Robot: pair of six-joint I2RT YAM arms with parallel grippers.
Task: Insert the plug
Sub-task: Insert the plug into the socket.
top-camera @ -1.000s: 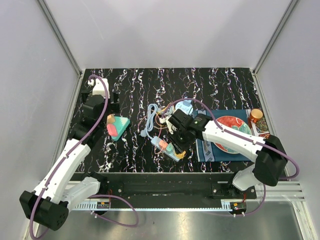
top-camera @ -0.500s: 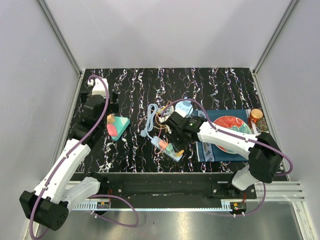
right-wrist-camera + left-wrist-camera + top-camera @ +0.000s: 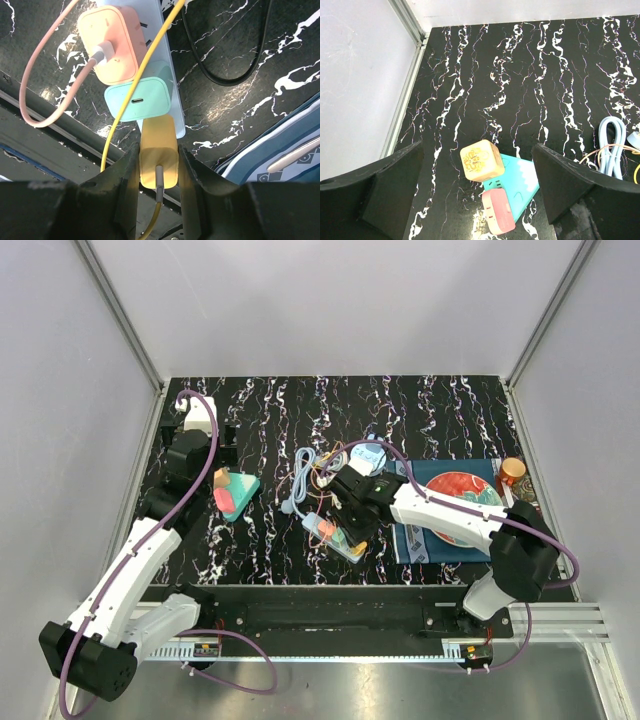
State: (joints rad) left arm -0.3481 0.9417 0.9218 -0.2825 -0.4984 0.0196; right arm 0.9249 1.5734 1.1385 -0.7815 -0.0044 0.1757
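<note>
My right gripper (image 3: 158, 161) is shut on a yellow plug (image 3: 158, 147) with a yellow cable, fingers (image 3: 131, 167) pressed on both its sides. The plug stands at the near end of a pale blue power strip (image 3: 171, 55), right beside a teal plug (image 3: 139, 97) and a pink-orange plug (image 3: 107, 42) seated in it. Whether its prongs are in a socket is hidden. In the top view the strip (image 3: 324, 527) lies at the table's front centre under the right gripper (image 3: 350, 523). My left gripper (image 3: 477, 167) hangs open and empty at the back left.
Under the left gripper lie a teal triangular socket block (image 3: 522, 180), a pink plug (image 3: 497, 212) and a wooden cube (image 3: 480, 160). A coiled blue cable (image 3: 303, 475) lies behind the strip. A plate (image 3: 465, 502) on a blue mat and a copper-lidded jar (image 3: 513, 472) sit right.
The right gripper has moved slightly down with the yellow plug, closer over the strip's near end. The left arm has not moved.
</note>
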